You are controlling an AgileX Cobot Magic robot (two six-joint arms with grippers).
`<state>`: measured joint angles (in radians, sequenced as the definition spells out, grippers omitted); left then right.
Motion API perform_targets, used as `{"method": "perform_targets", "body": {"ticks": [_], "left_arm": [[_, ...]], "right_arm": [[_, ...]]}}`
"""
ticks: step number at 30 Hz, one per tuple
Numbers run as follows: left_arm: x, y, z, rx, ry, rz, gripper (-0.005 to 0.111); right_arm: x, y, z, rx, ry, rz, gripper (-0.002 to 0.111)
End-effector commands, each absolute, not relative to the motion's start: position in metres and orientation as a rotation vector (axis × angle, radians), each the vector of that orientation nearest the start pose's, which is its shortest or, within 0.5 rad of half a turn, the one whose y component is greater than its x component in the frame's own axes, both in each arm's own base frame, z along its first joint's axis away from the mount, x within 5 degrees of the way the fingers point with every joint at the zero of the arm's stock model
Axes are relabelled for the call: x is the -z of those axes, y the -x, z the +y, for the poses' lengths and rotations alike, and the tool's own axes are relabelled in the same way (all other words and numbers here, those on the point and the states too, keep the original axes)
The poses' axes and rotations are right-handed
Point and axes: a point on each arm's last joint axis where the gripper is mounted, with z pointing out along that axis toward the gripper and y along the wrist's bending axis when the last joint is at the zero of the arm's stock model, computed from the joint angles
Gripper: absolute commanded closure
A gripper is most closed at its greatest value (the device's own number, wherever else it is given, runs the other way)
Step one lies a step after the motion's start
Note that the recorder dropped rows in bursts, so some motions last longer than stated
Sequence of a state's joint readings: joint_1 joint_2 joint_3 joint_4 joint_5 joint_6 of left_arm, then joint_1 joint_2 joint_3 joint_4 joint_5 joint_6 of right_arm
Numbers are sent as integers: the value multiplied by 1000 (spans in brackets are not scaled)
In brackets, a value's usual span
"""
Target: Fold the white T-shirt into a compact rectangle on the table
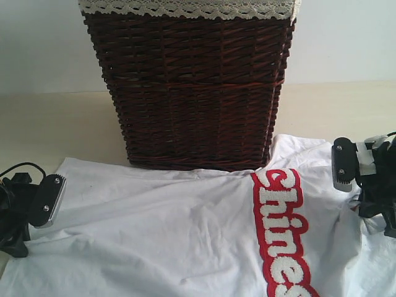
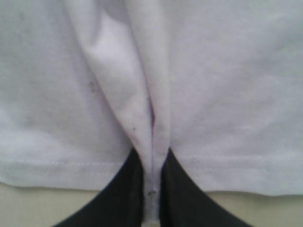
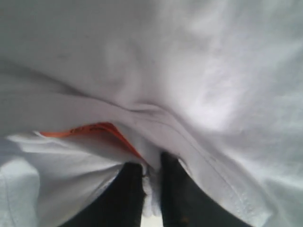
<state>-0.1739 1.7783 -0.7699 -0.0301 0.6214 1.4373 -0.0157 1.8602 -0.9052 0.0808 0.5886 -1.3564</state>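
Pale beige worktop (image 1: 49, 124) runs back to a white wall (image 1: 37, 43), with a dark wicker basket (image 1: 192, 93) with lace trim (image 1: 185, 7) filling the upper middle of the exterior frame. The white T-shirt (image 1: 167, 235) lies spread sideways across the lower part of that frame, and its far edge meets the basket's foot. I cannot tell whether the basket stands on the cloth. The left end effector (image 2: 151, 198), at the lower left of the exterior frame, is closed on a pinch of the stitched hem (image 2: 71, 165), with fabric ridged up between its black fingers. The right end effector (image 3: 151, 189), at the right edge, is clamped on the neckline beside the small orange tag (image 3: 94, 130). With both ends gripped, the step in hand looks like the first long fold or a straightening lift. The next move likely calls for both end effectors to open and let go of the cloth. The red band (image 1: 281, 229) bears fluffy white letters reading "Chines", cut off by the lower frame edge. No print can be read on the tag.
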Motion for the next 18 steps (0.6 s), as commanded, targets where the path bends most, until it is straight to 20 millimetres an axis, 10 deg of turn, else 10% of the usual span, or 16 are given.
{"method": "perform_targets", "body": {"ticks": [1, 18], "left_arm": [[-106, -263, -47, -13, 2235, -2246, 107], [-115, -267, -52, -49, 2163, -2384, 107]], "right_arm": [[-114, -308, 2, 31, 1676, 2490, 108], [-126, -297, -14, 157, 1642, 2739, 108]]}}
